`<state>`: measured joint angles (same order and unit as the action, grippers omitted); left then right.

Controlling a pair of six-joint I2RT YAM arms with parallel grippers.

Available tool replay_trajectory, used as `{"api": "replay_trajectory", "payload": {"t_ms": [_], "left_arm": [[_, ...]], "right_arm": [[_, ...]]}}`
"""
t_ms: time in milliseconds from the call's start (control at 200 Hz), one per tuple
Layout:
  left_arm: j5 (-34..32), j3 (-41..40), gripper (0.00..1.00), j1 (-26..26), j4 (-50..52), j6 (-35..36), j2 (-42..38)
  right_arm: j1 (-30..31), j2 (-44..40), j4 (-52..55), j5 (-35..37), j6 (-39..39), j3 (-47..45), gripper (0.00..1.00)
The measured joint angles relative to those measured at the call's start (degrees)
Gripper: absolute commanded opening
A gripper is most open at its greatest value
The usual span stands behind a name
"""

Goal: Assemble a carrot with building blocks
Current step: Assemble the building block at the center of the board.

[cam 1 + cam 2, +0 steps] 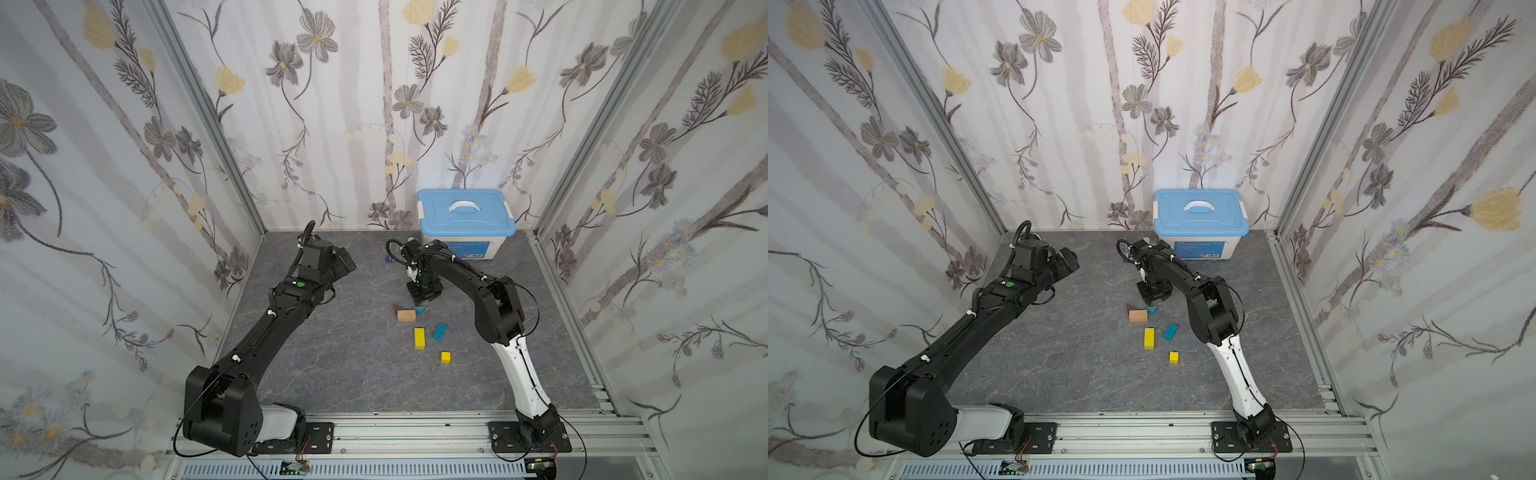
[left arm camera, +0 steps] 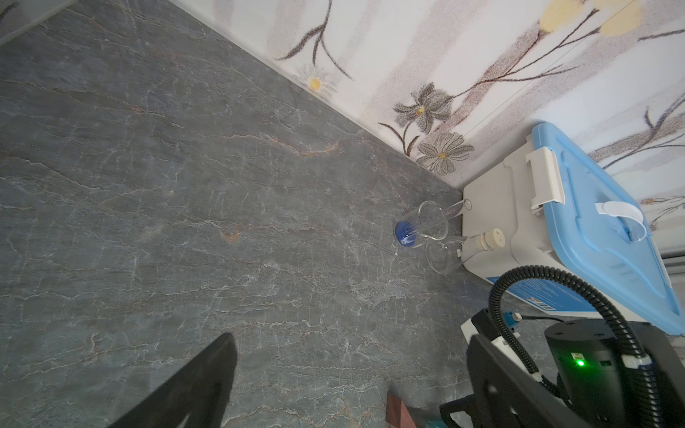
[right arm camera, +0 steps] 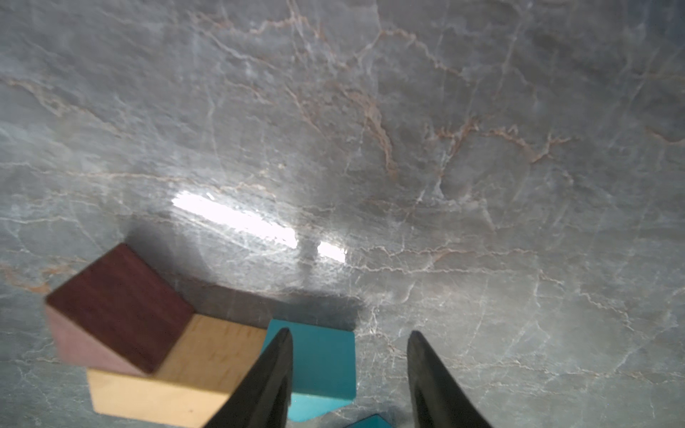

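One teal triangle [image 3: 322,365] lies just beside the parted right tool [image 3: 350,331].

With left tool [image 1: 347,266] spread wide, right tool [image 3: 350,335] points down, half parted.

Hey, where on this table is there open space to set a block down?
Open: the front stretch between the yellow cube and the front rail, and the middle strip between the left arm and the yellow bar. Crowded: by the right hand, where the maroon triangle, tan bar and teal triangle bunch together.
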<state>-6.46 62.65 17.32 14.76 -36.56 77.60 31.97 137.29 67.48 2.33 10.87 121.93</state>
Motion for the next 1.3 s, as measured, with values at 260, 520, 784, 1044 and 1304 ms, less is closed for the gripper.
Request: {"api": "replay_trajectory", "payload": {"t_ms": [260,520,784,1044,1304], "left_arm": [[0.0,0.0,1.0,0.0,0.0,0.0,0.0],[0.0,0.0,1.0,0.0,0.0,0.0,0.0],[0.1,0.0,1.0,0.0,0.0,0.0,0.0],[0.3,0.3,1.0,0.0,0.0,0.0,-0.1],[0.3,0.7,1.0,0.0,0.0,0.2,-0.2]], "right_arm": [[-1.8,-1.4,0.1,2.9,1.8,1.9,0.5],[-2.4,-7.5,-0.1,5.1,2.1,-3.8,0.51],[-2.3,-7.4,0.7,4.6,2.2,-10.0,0.51],[-1.4,-4.9,0.6,2.9,2.6,-8.4,0.51],[-0.9,-3.5,0.6,1.9,3.1,-7.0,0.51]]}}
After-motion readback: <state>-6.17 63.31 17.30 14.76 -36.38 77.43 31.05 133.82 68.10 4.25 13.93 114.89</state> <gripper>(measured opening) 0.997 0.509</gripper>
